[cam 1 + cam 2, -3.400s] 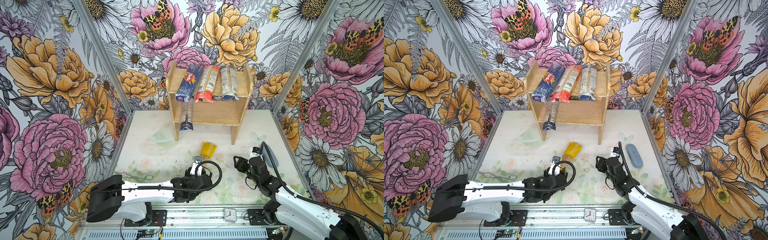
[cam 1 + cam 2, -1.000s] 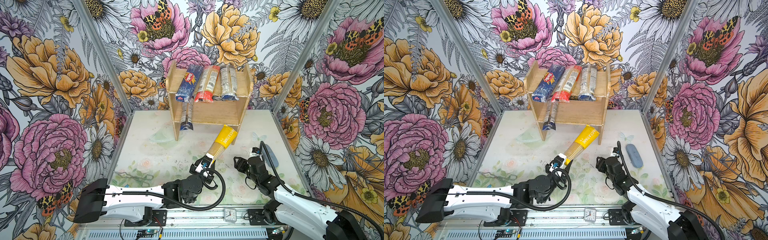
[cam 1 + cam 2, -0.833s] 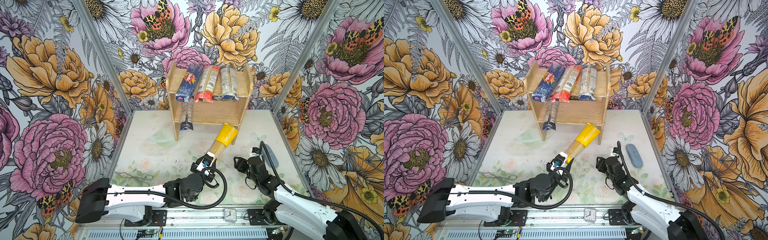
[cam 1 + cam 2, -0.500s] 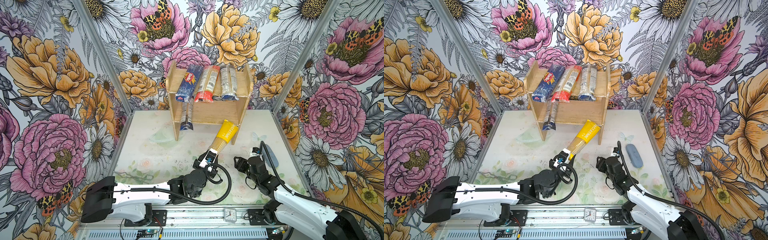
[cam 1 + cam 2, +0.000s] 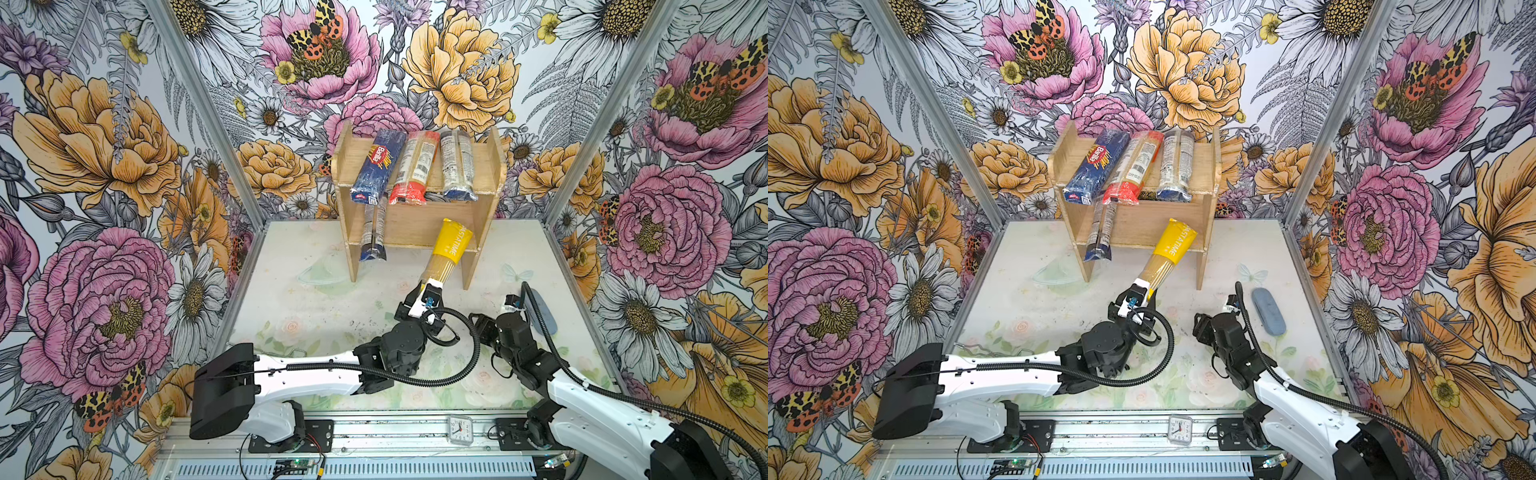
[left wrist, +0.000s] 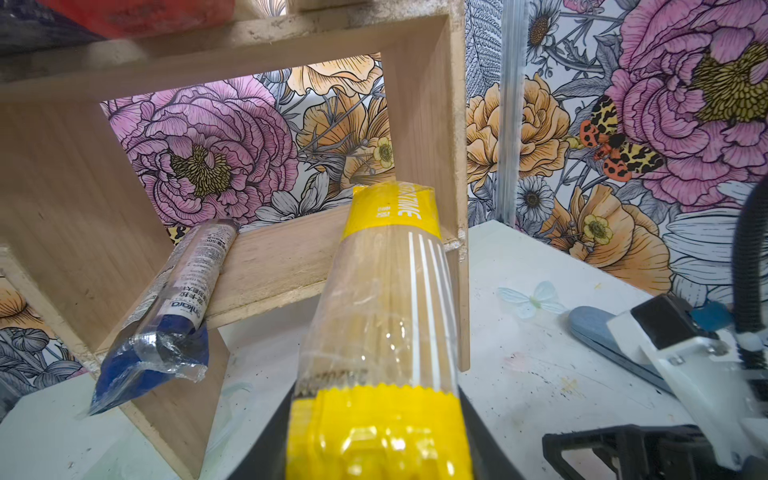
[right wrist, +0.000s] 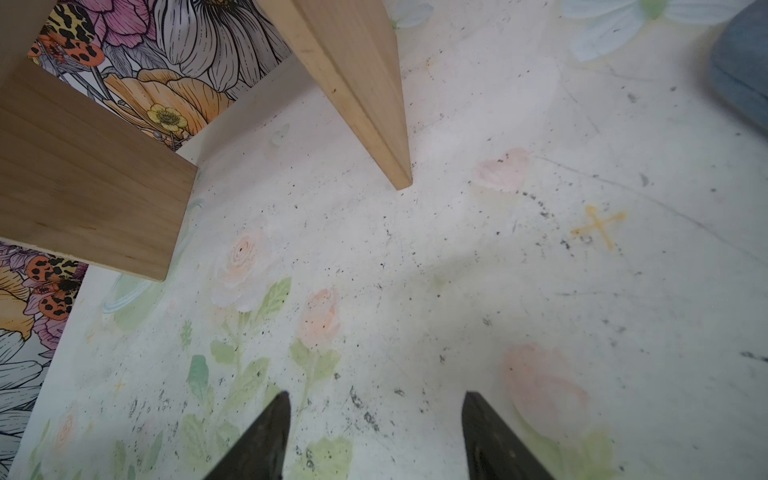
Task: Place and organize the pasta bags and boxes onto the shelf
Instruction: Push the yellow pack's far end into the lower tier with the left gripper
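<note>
Since the earlier frames the yellow-ended bag [image 5: 446, 253] has come up off the table [image 5: 311, 299] and swung forward. Its far yellow end now sits over the front edge of the lower tier of the shelf [image 5: 498, 166], just beside the right side panel. Whether it rests on the board or hangs just above it cannot be told. The bag runs back to the left gripper [image 5: 427, 290], which is pinched tight on its near yellow end, as the left wrist view shows. At the left of the same tier lies a slim dark-ended bag [image 5: 373, 232], tilted, its blue end hanging past the front edge. On the top tier the Barilla box [image 5: 376, 166], the red-ended bag [image 5: 413, 166] and the grey-labelled bag [image 5: 455, 164] lie side by side, their near ends overhanging. The right gripper [image 7: 374, 419] hovers low over the table near the shelf's right leg, fingers spread with nothing between them. A grey-blue oval object [image 5: 1268, 309] lies on the table just beside that arm.
</note>
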`<state>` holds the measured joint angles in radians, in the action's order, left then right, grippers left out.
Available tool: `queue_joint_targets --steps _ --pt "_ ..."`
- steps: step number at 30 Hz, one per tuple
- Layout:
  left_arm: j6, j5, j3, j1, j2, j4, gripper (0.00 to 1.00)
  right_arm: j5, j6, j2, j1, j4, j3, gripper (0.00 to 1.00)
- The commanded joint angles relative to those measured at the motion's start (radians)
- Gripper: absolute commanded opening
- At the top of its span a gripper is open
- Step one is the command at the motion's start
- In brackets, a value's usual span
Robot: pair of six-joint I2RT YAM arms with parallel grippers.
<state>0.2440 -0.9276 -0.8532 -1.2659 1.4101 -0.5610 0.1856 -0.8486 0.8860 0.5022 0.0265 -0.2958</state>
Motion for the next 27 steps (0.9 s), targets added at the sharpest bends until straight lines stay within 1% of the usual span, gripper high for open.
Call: queue_joint_targets --steps 1,5,9,12,15,19,22,24,27 --pt "0.046 -0.046 -0.099 0.019 -0.002 -0.196 0.0 -0.001 0.0 -0.009 -0.008 0.0 0.014 0.67" --pt "0.056 -0.064 -0.133 0.032 0.039 -0.227 0.0 -0.004 0.003 -0.01 -0.013 -0.001 0.015 0.67" --pt "0.109 -0.115 -0.165 0.033 0.091 -0.287 0.0 -0.009 0.004 -0.009 -0.017 0.0 0.017 0.67" --pt "0.165 -0.163 -0.2 0.03 0.142 -0.331 0.0 -0.012 0.004 -0.01 -0.02 0.0 0.022 0.67" --pt "0.244 -0.204 -0.236 0.029 0.202 -0.413 0.0 -0.015 0.006 -0.015 -0.024 0.0 0.027 0.67" --pt "0.393 -0.233 -0.294 0.022 0.292 -0.551 0.0 -0.021 0.008 -0.024 -0.028 0.001 0.034 0.67" --pt "0.481 -0.25 -0.344 0.015 0.354 -0.614 0.0 -0.026 0.007 -0.032 -0.031 0.0 0.042 0.67" --pt "0.505 -0.257 -0.372 0.016 0.381 -0.617 0.0 -0.028 0.008 -0.035 -0.035 0.001 0.045 0.67" --pt "0.501 -0.257 -0.396 0.017 0.401 -0.603 0.0 -0.033 0.02 -0.036 -0.04 0.0 0.043 0.67"
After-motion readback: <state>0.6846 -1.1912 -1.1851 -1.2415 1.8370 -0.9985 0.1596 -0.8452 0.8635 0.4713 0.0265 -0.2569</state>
